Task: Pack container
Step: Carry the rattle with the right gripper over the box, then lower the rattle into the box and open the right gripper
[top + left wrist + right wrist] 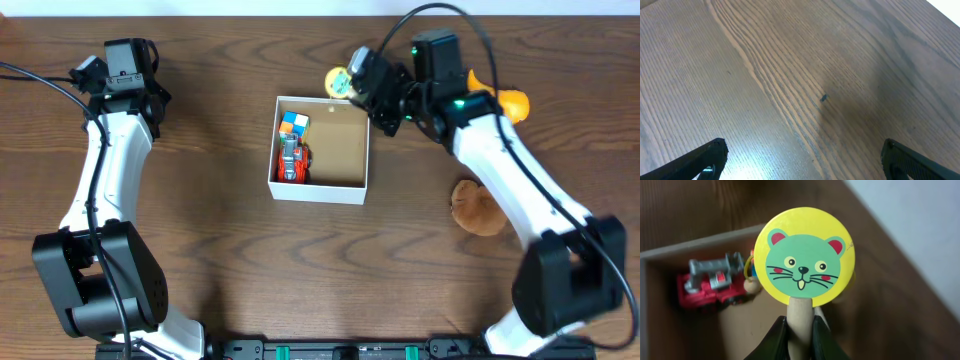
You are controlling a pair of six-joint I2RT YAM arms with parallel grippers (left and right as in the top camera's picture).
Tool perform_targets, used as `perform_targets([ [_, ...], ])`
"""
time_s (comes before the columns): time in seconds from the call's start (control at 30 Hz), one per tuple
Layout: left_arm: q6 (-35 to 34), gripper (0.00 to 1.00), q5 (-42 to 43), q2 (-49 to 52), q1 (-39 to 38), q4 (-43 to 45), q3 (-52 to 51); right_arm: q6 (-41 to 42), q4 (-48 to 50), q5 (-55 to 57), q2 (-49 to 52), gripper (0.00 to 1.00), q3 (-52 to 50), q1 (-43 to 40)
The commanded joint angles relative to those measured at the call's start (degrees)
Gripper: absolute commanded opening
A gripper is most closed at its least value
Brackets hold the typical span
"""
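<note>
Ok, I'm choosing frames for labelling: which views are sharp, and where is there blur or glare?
Right wrist: the yellow mouse-face toy is sharp; the container and red truck behind are defocused. Left wrist: table grain crisp, mild glare lower left. Overhead: even light, all sharp.

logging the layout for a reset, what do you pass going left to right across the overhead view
left gripper → red toy truck, inside the container → yellow mouse-face toy → brown toy; coloured cube and orange toy overlap others, so left out
</note>
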Motion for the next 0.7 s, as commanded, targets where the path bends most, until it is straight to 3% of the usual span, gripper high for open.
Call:
perform_targets([
  [0.0,0.7,0.98,-1.2,-1.4,0.1,-0.2,1.3,-1.7,0.6,-3.2,3.4,0.01,1.1,0.9],
  [0.27,0.7,0.98,-1.2,-1.4,0.1,-0.2,1.3,-1.7,3.3,-4.1,6.1,0.01,1.1,2.6],
  [0.67,0.7,0.98,-1.2,-1.4,0.1,-0.2,1.3,-1.7,-4.8,-4.1,6.6,0.01,1.0,2.7],
])
